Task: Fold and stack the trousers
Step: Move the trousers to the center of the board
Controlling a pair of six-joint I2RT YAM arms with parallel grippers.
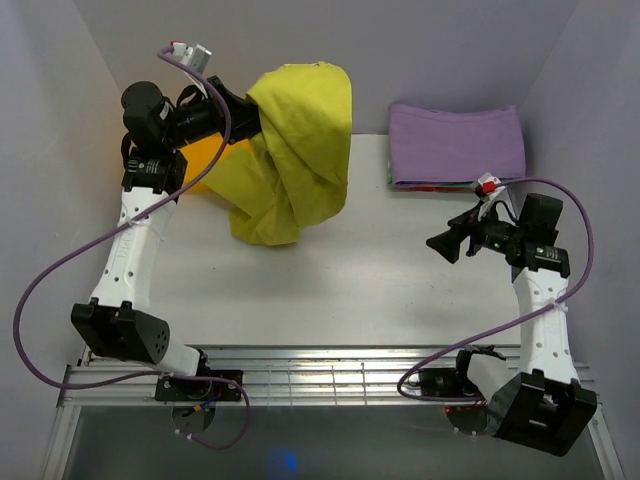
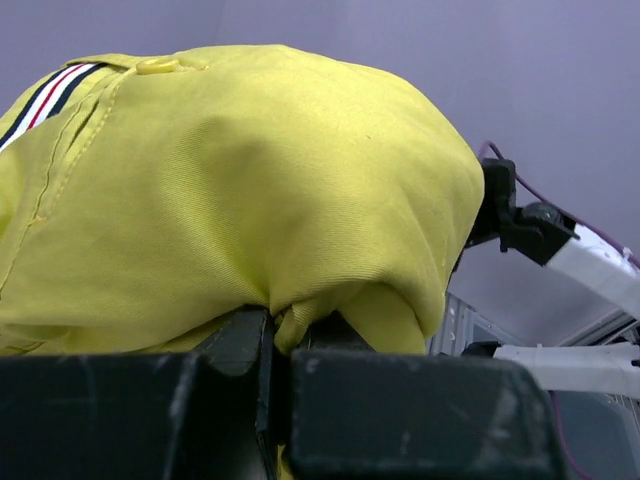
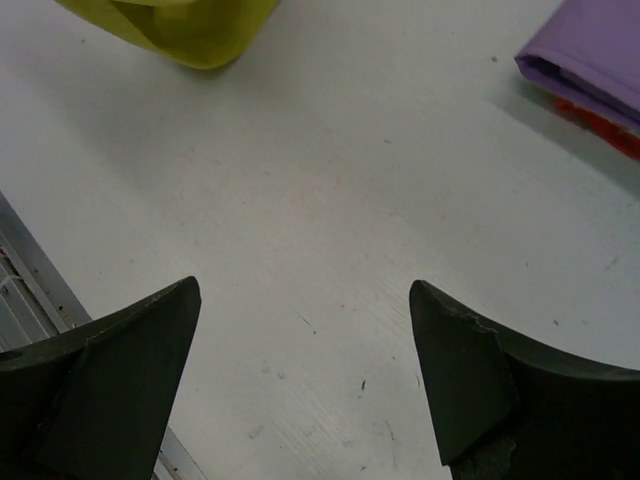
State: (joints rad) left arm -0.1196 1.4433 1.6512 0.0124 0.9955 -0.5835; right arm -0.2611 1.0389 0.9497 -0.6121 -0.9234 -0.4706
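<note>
While the left gripper [image 2: 278, 335] clamps a bunched fold of the trousers [image 2: 250, 190], the right gripper [image 3: 303, 292] gapes wide; its fingers [image 3: 120, 380] hang above the table [image 3: 330, 180].

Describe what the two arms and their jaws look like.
The left arm and the right arm have white link shells with black joint housings and black wrists. A purple cable loops along each. A small red-and-white plug sits near the right wrist. The jaws are dark, matte and wedge-shaped.

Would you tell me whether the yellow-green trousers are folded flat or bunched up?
Bunched up, not folded: the trousers hang as a crumpled bundle from the left gripper, which is shut on them.
</note>
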